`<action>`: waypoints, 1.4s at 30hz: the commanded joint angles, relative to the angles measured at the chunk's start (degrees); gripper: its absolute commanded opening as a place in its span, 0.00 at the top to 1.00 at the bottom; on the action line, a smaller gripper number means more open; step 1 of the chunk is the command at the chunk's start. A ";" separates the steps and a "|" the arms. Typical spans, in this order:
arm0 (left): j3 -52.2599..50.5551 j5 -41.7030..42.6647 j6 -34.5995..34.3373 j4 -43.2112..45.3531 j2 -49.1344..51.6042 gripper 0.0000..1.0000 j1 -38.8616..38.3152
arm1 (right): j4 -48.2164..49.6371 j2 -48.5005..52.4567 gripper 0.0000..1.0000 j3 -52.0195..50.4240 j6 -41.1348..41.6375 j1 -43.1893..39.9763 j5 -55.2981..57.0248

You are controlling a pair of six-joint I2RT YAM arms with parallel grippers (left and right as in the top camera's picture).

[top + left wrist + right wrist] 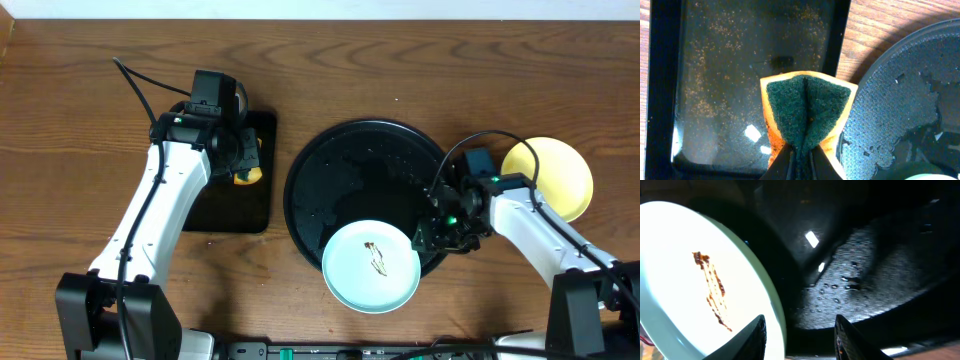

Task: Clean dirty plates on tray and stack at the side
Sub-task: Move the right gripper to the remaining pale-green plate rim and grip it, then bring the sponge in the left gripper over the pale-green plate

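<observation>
Right claw (799, 322) is gaping at plate (680, 255) rim; I'm fearing the overhanging plate is going to skid off wet tray (880, 280). Left claw (800, 159) is pinching sponge (807, 107).

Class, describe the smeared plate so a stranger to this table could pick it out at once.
Find the large round black tray mid-table. At its near edge, overhanging the rim, lies a pale mint-blue plate. Unlike the yellow plate off the tray to the right, it carries a thin brown smear.
</observation>
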 commanded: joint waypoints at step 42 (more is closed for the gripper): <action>-1.31 7.69 0.28 2.47 -0.39 0.92 -5.57 | 29.62 0.39 0.99 -4.74 11.56 7.10 8.72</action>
